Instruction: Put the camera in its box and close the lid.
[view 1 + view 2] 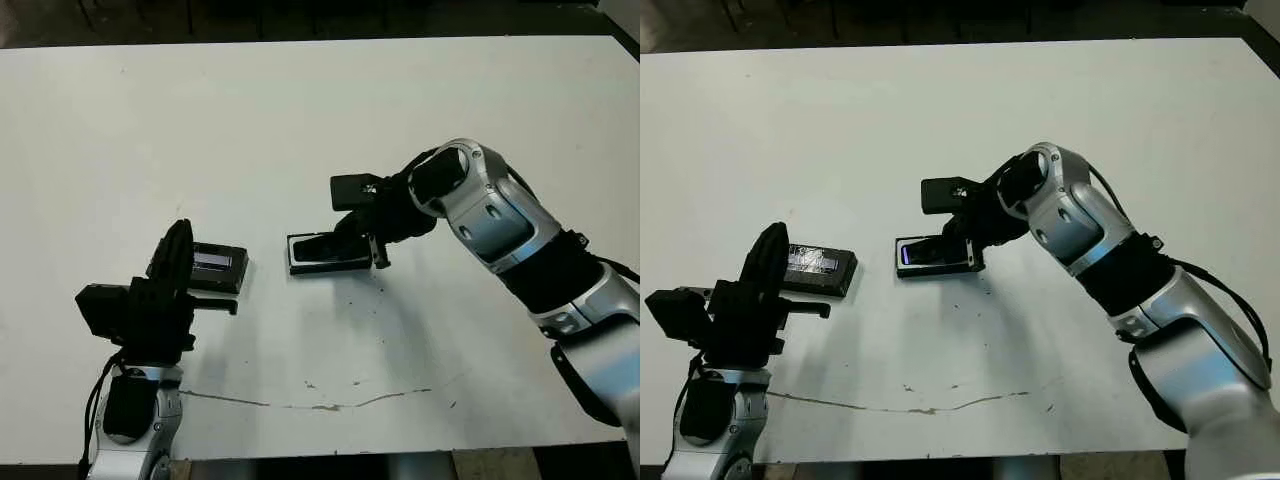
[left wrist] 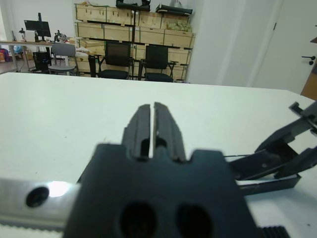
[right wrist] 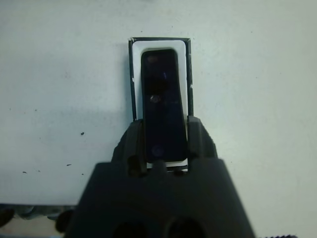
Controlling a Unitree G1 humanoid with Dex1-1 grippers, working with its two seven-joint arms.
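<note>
The box (image 3: 159,43), black-walled with a white lining, lies mid-table. The black camera (image 3: 163,106) lies lengthwise inside it, its bluish screen end (image 1: 905,254) toward the robot's left. My right gripper (image 3: 165,144) reaches down over the box's right end, and its fingers (image 3: 197,139) press the camera's two long sides. The lid (image 1: 217,266), black with a pale stripe, rests flat on the table left of the box. My left gripper (image 1: 180,240) hovers just beside the lid, fingers (image 2: 148,124) shut with nothing between them.
A thin cracked line (image 1: 320,405) runs across the table (image 1: 300,120) near its front edge. Beyond the far edge, the left wrist view shows office chairs (image 2: 118,59) and wooden shelving (image 2: 133,29).
</note>
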